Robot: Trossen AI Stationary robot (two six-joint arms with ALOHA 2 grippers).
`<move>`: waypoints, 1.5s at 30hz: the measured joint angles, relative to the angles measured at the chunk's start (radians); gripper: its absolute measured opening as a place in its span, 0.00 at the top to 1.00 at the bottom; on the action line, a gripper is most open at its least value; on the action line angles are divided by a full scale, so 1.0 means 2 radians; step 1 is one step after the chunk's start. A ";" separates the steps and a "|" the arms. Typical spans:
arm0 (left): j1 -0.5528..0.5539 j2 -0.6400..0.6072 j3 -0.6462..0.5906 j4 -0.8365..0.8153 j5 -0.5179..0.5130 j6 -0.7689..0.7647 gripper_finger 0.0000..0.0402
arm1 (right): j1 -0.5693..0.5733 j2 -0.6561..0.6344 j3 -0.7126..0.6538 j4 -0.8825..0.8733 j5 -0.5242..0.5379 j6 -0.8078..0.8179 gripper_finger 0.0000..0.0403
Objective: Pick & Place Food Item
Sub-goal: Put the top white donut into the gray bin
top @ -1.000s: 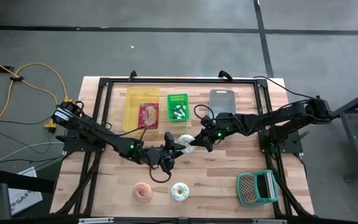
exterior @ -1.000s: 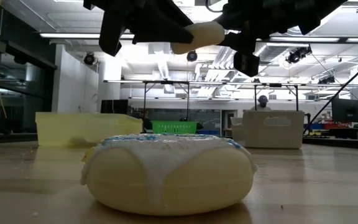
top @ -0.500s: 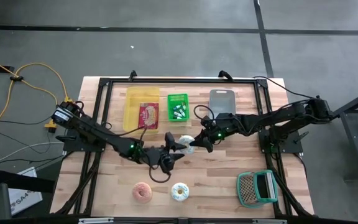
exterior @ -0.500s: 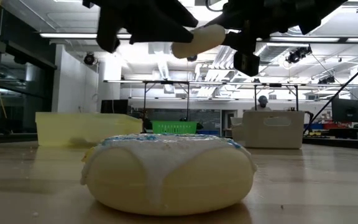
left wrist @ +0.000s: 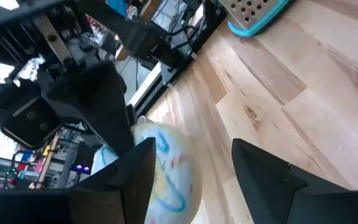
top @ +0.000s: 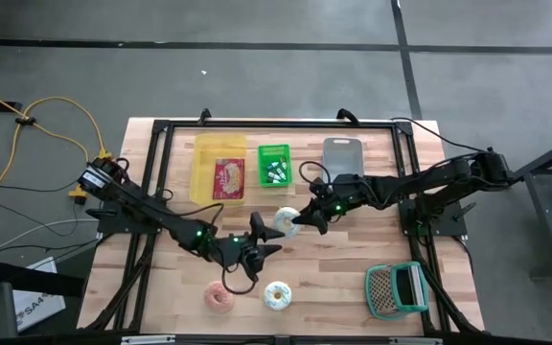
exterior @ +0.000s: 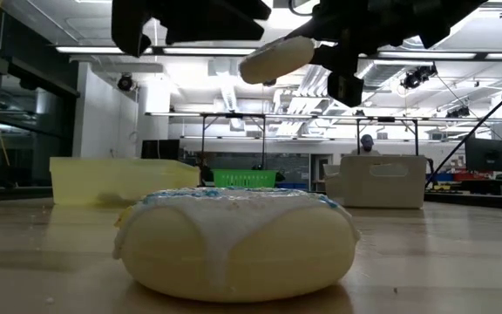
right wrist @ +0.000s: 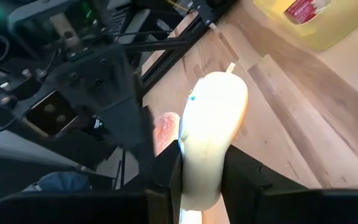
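Note:
A white iced doughnut hangs above the middle of the table, with my right gripper shut on it; the low view shows it high up. My left gripper stands open just left of it and slightly nearer, touching nothing; its wrist view shows the doughnut beyond its spread fingers. A second white iced doughnut and a pink one lie flat on the table near its front edge. My right gripper pinches the doughnut between its two fingers, one on each flat face, near the ring's edge closest to the wrist. The fingers come almost level from the table's right. The doughnut is held roughly flat, tilted a little, lifted clear of the table.
At the back stand a yellow bin holding a red packet, a green basket and a grey bin. A teal-framed grater lies at the front right. Bare wood lies between the doughnuts and the grater.
My left gripper has opened, let go of the white doughnut and drawn back toward the table's near left. The doughnut has stayed in place in my right gripper, tipping a little.

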 joint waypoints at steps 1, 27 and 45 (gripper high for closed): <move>-0.002 0.000 0.000 0.002 -0.002 0.000 0.49 | -0.001 0.000 0.000 0.000 0.005 0.000 0.80; -0.006 0.000 0.000 0.009 -0.004 -0.005 0.49 | -0.293 -0.132 0.000 -0.306 -0.036 -0.118 0.80; 0.005 0.000 0.000 0.009 -0.004 -0.015 0.49 | -0.297 -0.130 0.000 -0.380 0.148 -0.150 0.80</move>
